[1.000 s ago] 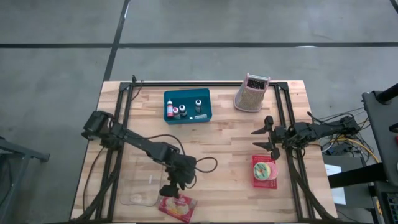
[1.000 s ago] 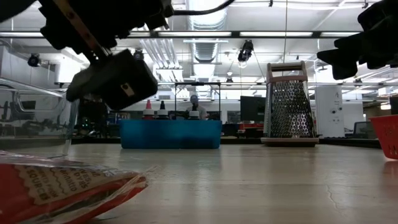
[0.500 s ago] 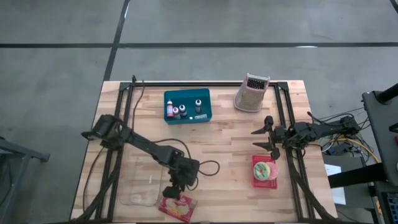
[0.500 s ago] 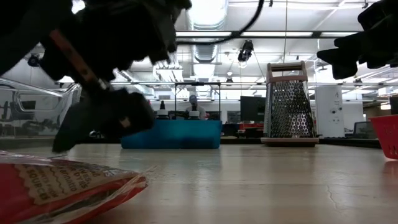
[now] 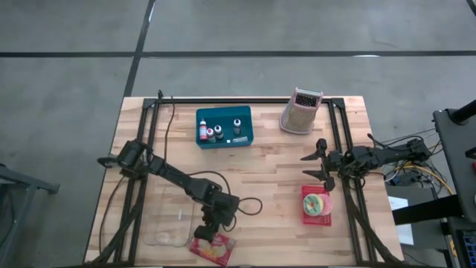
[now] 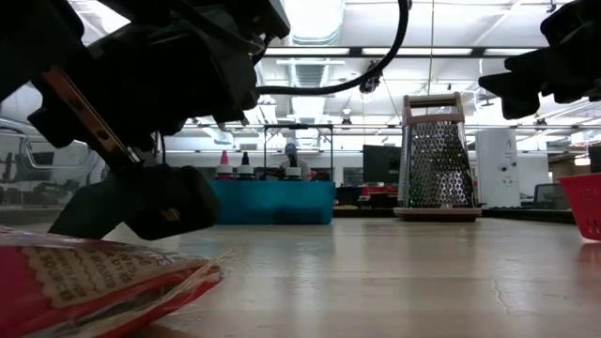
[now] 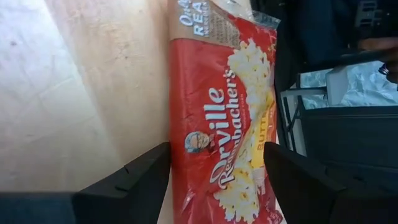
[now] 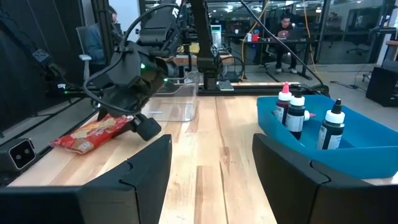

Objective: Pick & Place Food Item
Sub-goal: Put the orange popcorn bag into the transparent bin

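A red popcorn bag lies flat on the table near the front edge, and also shows in the low view and the left wrist view. My left gripper is open and low over the bag's far end. Its two fingers stand either side of the bag's width in the left wrist view. In the low view one finger hangs just above the bag. My right gripper is open and empty, held above the table at the right, just beyond a red basket.
A clear plastic container stands just left of the bag. A teal bin with small bottles and a metal grater stand at the back. The red basket holds a round food item. A cable loops beside my left arm.
My left gripper has gone down and a little toward the table's near edge, closing in on the popcorn bag with its fingers still open. The bag has stayed where it was.
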### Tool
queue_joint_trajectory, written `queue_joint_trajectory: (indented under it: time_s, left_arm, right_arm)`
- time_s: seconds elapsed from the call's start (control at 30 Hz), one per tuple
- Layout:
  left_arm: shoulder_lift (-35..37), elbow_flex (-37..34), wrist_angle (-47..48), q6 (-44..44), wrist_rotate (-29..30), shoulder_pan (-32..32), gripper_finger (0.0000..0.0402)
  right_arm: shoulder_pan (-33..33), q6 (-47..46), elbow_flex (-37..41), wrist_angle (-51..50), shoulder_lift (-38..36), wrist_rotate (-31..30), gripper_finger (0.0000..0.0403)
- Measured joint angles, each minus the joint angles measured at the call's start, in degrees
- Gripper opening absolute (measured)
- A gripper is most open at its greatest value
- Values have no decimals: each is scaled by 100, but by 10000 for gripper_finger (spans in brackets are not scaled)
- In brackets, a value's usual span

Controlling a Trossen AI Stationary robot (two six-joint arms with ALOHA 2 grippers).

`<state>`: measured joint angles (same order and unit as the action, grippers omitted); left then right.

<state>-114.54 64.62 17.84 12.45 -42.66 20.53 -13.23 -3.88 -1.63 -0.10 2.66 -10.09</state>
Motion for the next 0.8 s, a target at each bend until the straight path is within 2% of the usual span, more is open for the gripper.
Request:
queue_joint_trajectory:
  time_s: [0.47, 0.67, 0.8]
  left_arm:
    - [0, -2, -188, 44, 26, 128, 262]
    - [0, -9, -198, -2, 222, 141, 261]
    - [0, -9, -199, -58, 241, 141, 251]
  right_arm:
    - [-1, 0, 0, 31, -1, -12, 219]
    - [-1, 0, 0, 37, -1, -13, 219]
    - [-1, 0, 0, 39, -1, -12, 219]
